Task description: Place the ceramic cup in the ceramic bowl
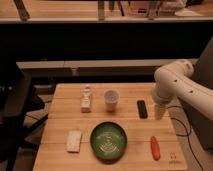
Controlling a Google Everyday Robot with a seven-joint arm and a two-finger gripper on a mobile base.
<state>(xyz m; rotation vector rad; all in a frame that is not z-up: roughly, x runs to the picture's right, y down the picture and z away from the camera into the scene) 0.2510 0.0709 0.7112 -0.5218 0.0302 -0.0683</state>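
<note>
end effector (160,111): wide, empty, over table (60,120) right edge | ceramic cup (111,99): upright | bottle (86,98) label: unreadable

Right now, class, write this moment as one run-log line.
tool: open, empty, right edge of table | cup: upright, behind bowl, untouched | bowl: empty, front centre | stage: cup not in bowl

A dim indoor workspace, likely a robotics lab: a white robot arm (177,82) reaches in from the right, its gripper (160,111) hanging over the right edge of a plain wooden table (60,107), with long workbenches (60,10) behind.
</note>
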